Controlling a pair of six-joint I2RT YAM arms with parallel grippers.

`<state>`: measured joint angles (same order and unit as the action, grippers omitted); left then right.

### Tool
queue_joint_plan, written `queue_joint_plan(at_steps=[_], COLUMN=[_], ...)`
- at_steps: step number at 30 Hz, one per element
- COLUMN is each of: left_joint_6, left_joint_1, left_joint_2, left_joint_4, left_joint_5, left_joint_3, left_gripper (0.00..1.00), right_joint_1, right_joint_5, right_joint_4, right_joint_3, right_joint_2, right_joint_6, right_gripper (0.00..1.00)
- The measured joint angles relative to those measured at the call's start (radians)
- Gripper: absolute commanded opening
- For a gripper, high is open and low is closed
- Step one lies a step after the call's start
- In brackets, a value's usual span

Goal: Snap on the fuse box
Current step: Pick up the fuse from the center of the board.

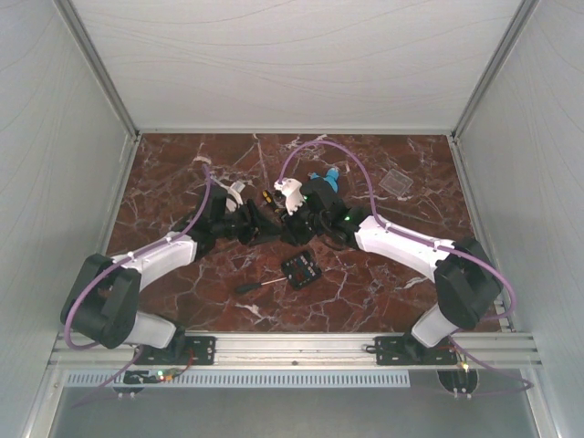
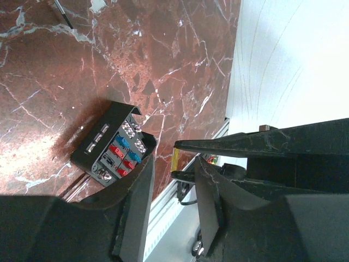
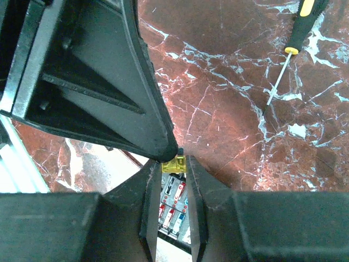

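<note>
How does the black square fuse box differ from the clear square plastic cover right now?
The black square plastic fuse box is opaque, with red and blue bits showing inside; the clear square plastic cover is see-through. The fuse box lies mid-width on the near part of the marble table; the cover lies at the far right, apart from it. Both are square, rest on the table, and neither is gripped.
</note>
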<state>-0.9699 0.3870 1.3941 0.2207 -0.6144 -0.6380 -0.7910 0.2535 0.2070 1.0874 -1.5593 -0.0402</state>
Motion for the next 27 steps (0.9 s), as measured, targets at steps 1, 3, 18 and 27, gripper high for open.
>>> queue_joint_plan(at_steps=[1,3,18,27], left_joint_6=[-0.002,-0.004,-0.031,-0.045], left_joint_1=[0.0,0.0,0.0,-0.002], left_joint_2=[0.0,0.0,0.0,0.0], left_joint_4=[0.003,0.01,0.019,0.045], left_joint_5=[0.0,0.0,0.007,0.008], left_joint_3=[0.0,0.0,0.026,0.051], left_gripper=[0.34,0.33,0.23,0.16], right_joint_1=[0.0,0.0,0.0,-0.001], right_joint_5=[0.003,0.006,0.016,0.025], right_joint_4=[-0.003,-0.008,-0.026,-0.034], right_joint_3=[0.0,0.0,0.0,0.0], right_joint_2=[0.0,0.0,0.0,-0.018], right_joint_6=[-0.003,-0.006,-0.028,-0.037], right_gripper=[0.18,0.18,0.18,0.18])
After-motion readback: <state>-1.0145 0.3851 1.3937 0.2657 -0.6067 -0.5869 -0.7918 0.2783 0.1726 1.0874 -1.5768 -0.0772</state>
